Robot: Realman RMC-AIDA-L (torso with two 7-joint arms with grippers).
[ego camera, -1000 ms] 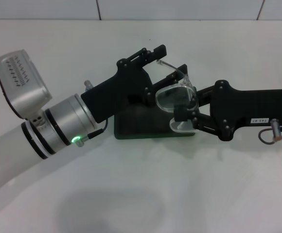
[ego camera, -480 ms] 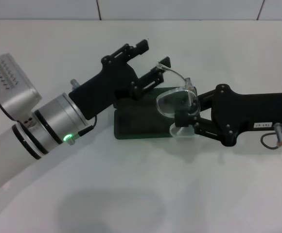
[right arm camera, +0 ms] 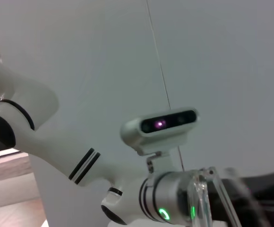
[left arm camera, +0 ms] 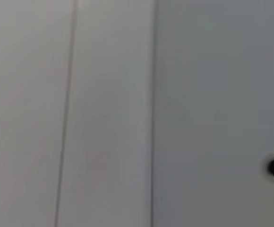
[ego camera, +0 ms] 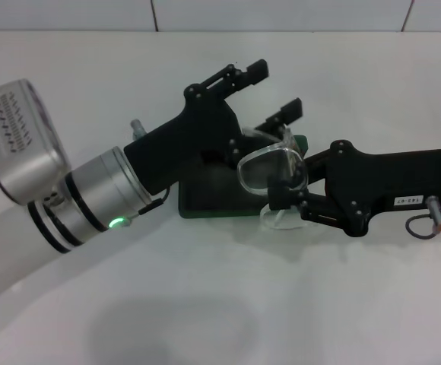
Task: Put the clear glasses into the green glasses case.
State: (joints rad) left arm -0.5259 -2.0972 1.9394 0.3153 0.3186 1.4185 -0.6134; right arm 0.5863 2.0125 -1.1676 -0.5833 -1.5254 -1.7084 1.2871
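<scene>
- The white counter [ego camera: 296,304] carries everything in the head view, with a tiled wall along its far edge.
- The left arm reaches in from the near left; its silver wrist shows a small green light, and a grey camera block sits on its outer side.
- The left gripper [ego camera: 274,90] hovers over the far part of the case, its two black fingers [ego camera: 252,71] spread apart with nothing between them.
- The right arm comes in from the right, with a small white label on its black body; the writing is too small to read.
- The right gripper [ego camera: 279,194] has its fingers clamped on the clear glasses at the middle of the frame.
- The green glasses case [ego camera: 213,199] lies on the counter between the two arms, largely covered by the left gripper; whether it holds anything cannot be told.
- The clear glasses [ego camera: 270,169] are held tilted over the right end of the case, one lens above it, the other lens well above the counter, seen just in front of the case.
- The right wrist view shows a transparent part of the glasses close up, with the left arm behind it.
</scene>
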